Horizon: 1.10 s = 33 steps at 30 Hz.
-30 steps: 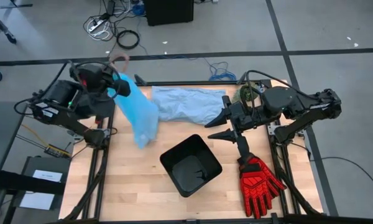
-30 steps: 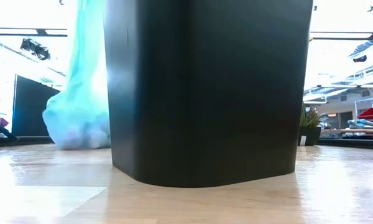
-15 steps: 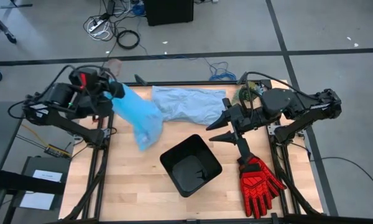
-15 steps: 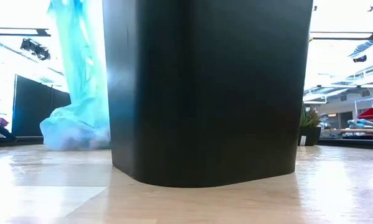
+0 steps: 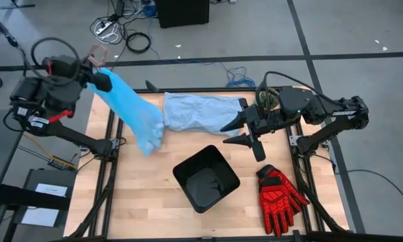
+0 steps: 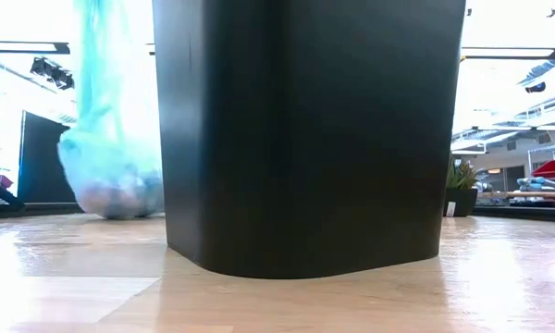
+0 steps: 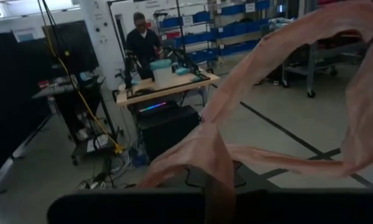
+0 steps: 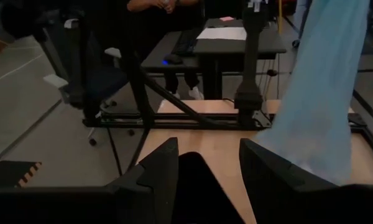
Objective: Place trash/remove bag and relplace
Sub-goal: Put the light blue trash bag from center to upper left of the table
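High view: thin, crinkly cyan-blue plastic bin liner (image 5: 136, 114), clenched at its neck in left gripper (image 5: 97, 75) beyond the table's far-left corner; judged to be lifted clear of the black square plastic bin (image 5: 206, 178) for removal. Long axis slanted from the gripper down toward the table's left-centre, closed bulging bottom lowest, mouth toward the gripper. Bin upright near the table's near-centre, unlined. Paler grey-blue plastic bag (image 5: 198, 112) flat along the far edge, judged the replacement. Right gripper (image 5: 245, 132) just beside that bag's right end, fingers spread, grasping nothing. Red-and-black work glove (image 5: 280, 195) at the near-right corner.

Low view: liner's bottom (image 6: 111, 180) near the tabletop, contact not discernible; small crumpled paper wads (image 6: 120, 196) showing faintly inside.

Left wrist view: pinkish translucent film strip (image 7: 248, 118) looped across the frame.

Right wrist view: own fingers (image 8: 155, 168) apart, liner (image 8: 323, 106) hanging beyond.
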Motion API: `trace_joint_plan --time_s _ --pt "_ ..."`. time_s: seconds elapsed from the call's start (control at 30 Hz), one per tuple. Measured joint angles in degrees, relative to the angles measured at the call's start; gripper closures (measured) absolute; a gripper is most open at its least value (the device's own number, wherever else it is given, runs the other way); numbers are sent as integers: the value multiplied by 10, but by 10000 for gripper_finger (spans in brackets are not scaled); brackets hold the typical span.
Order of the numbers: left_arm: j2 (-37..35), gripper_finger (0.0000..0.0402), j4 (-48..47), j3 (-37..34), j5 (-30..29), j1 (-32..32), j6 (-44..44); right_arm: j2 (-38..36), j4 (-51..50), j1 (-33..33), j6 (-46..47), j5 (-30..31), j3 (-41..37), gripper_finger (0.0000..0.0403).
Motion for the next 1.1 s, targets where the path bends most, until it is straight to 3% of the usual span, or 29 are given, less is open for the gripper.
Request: trace_joint_plan --time_s 0.17,0.5,0.67,0.87,0.97,1.1 --pt "5 401 11 -23 15 0 -5 0 -1 -27 -19 -25 0 244" --pt "2 394 -16 -239 105 -13 -252 0 -48 -76 -34 -43 0 244" --pt "-49 360 15 -370 126 -49 -365 19 -16 -115 -9 -42 0 244" --pt "-134 295 118 -502 199 -68 -379 74 -29 -193 111 -23 0 245" --pt "-157 256 177 -554 247 -68 -358 111 -59 -231 123 -74 0 245" --pt "-165 196 215 -605 281 -68 -349 150 -73 -269 67 -222 0 245"
